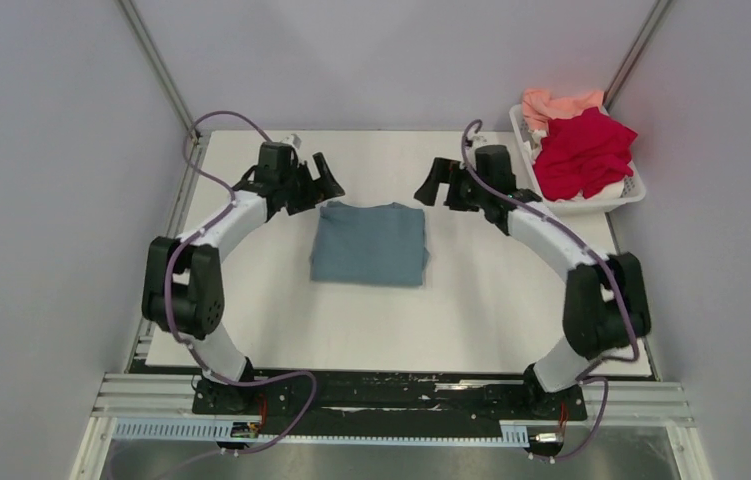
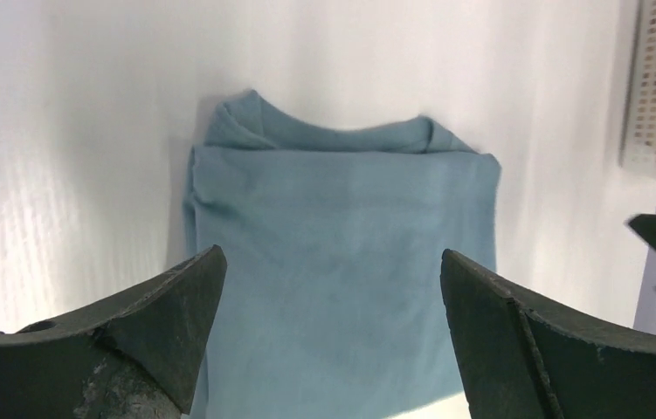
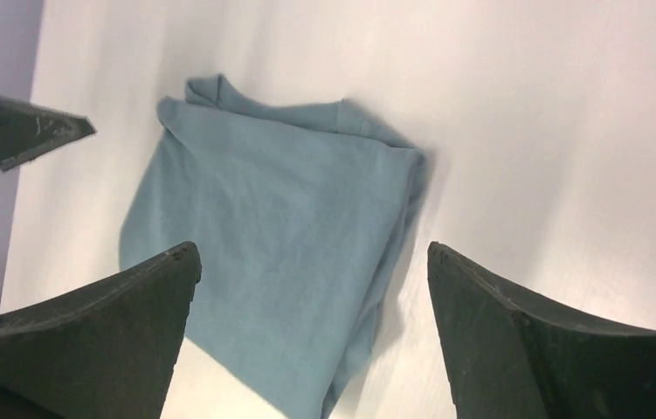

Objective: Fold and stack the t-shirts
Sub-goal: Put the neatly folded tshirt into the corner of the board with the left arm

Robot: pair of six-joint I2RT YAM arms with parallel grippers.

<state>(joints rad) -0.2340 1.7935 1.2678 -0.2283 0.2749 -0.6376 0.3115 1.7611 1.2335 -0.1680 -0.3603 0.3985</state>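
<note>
One of three done: teal-blue tee (image 1: pixel 368 243) folded flat, centre of table (image 1: pixel 251 310), between my pincers. My left pincer (image 1: pixel 318 184) and right pincer (image 1: pixel 431 185) both spread, empty. Remaining: red tee (image 1: pixel 583 152), pink tee (image 1: pixel 556 103), heaped unfolded in basket (image 1: pixel 591 208).

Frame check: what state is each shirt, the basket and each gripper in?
teal-blue t-shirt: folded flat, nothing touching it.
basket: upright, holding two unfolded shirts.
red t-shirt: crumpled in the basket.
pink t-shirt: crumpled in the basket, behind the red one.
left gripper: open, empty.
right gripper: open, empty.
</note>
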